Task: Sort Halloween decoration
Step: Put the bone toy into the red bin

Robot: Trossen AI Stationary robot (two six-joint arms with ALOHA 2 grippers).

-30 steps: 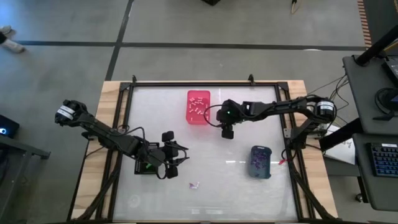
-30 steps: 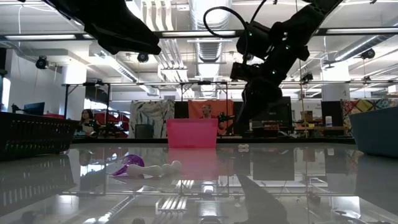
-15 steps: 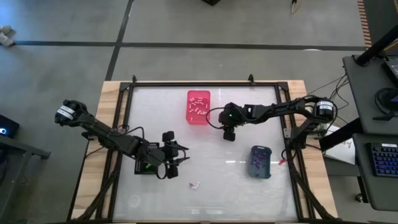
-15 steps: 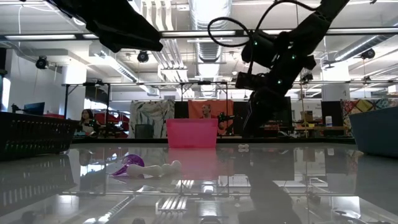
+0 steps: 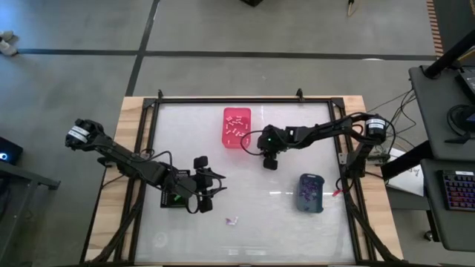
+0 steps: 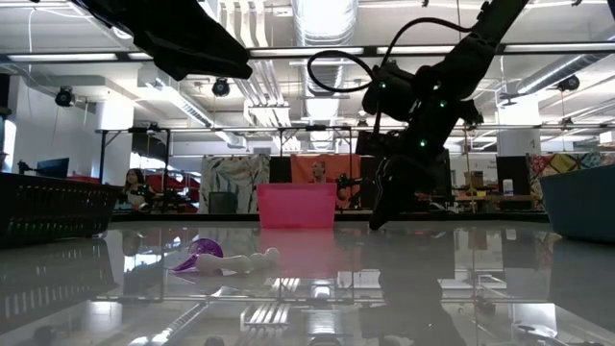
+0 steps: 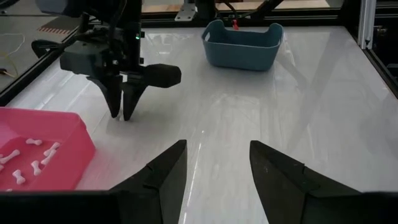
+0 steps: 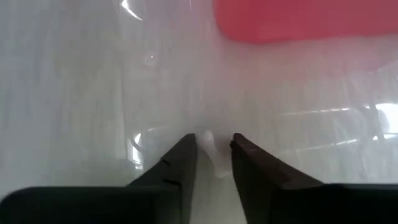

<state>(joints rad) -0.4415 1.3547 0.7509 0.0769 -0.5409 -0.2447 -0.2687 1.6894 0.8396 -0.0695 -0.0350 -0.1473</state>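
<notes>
- I have the right gripper down on the worktop, just beside the pink bin, on the side facing the blue bin.
- In the right wrist view a small white piece lies on the glossy surface right between my two dark fingers, one finger on each side of it.
- Those fingers stand only a narrow gap apart, bracketing the white piece; I cannot tell whether they touch it, and it sits on the worktop, not lifted.
- The left wrist view shows the same gripper from across the worktop: tips pointed straight down, close together, at the surface next to the pink bin.
- The low view agrees: the right gripper reaches down to the surface near the pink bin.
- White bone-shaped pieces lie inside the pink bin; from above they show as pale specks.
- Purple pieces lie in the blue bin.
- Two loose pieces, one purple and one white, lie together on the worktop, well apart from both grippers; from above they sit near the front edge.
- My left gripper hovers beside the black bin, fingers partly open with nothing between them.
</notes>
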